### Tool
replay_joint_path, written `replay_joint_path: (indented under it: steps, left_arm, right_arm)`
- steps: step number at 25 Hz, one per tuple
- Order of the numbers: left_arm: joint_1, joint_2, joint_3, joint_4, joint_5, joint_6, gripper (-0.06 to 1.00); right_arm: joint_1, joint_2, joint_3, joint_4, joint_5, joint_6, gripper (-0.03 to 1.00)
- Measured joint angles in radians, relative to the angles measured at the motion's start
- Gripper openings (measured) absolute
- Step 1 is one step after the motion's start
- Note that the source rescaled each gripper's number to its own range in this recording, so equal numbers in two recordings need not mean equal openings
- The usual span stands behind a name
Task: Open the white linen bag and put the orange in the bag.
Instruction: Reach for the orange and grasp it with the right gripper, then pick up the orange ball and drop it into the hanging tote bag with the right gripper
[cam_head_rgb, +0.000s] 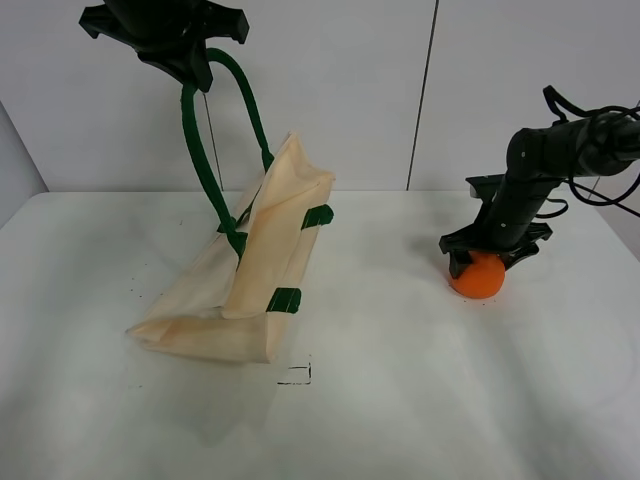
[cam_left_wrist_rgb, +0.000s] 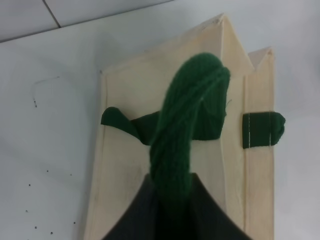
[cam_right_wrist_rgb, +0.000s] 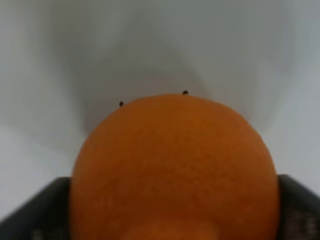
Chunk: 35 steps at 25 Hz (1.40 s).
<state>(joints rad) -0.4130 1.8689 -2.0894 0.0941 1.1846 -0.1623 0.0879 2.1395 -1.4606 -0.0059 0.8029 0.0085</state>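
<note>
The white linen bag (cam_head_rgb: 250, 290) stands tilted on the table's left half, its mouth pulled up by one dark green strap handle (cam_head_rgb: 200, 150). My left gripper (cam_head_rgb: 190, 68) is high above it, shut on that handle; the left wrist view shows the handle (cam_left_wrist_rgb: 187, 125) rising from the bag (cam_left_wrist_rgb: 125, 165) into the gripper (cam_left_wrist_rgb: 170, 215). The orange (cam_head_rgb: 480, 277) rests on the table at the right. My right gripper (cam_head_rgb: 487, 258) is down over it, jaws on either side and closed against it. The right wrist view shows the orange (cam_right_wrist_rgb: 175, 165) filling the space between the fingers (cam_right_wrist_rgb: 30, 215).
The white table (cam_head_rgb: 400, 400) has a small black corner mark (cam_head_rgb: 298, 375) in front of the bag. A white wall with a vertical seam (cam_head_rgb: 425, 90) stands behind. Black cables (cam_head_rgb: 600, 190) hang from the right arm.
</note>
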Motion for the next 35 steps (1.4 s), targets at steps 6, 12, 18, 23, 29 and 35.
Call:
replay_joint_path:
  steps: [6,12,18,23,29,35]
  left_arm:
    - [0.000,0.000,0.000,0.000,0.000,0.000,0.00]
    - [0.000,0.000,0.000,0.000,0.000,0.000,0.00]
    - [0.000,-0.002,0.000,0.000,0.000,0.000,0.00]
    - [0.000,-0.019,0.000,0.000,0.000,0.000,0.00]
    - [0.000,-0.026,0.000,0.000,0.000,0.000,0.00]
    - [0.000,-0.026,0.000,0.000,0.000,0.001,0.00]
  right_arm:
    - [0.000,-0.004,-0.007,0.006,0.015,-0.027,0.02]
    - [0.000,-0.041,-0.089,0.034,0.146,-0.083,0.03]
    - [0.000,-0.154,-0.300,0.182,0.302,-0.114,0.03]
    - [0.012,-0.192,-0.429,0.463,0.343,-0.142,0.03]
    - [0.143,-0.187,-0.439,0.608,0.327,-0.188,0.03]
    - [0.287,-0.133,-0.439,0.617,0.285,-0.189,0.03]
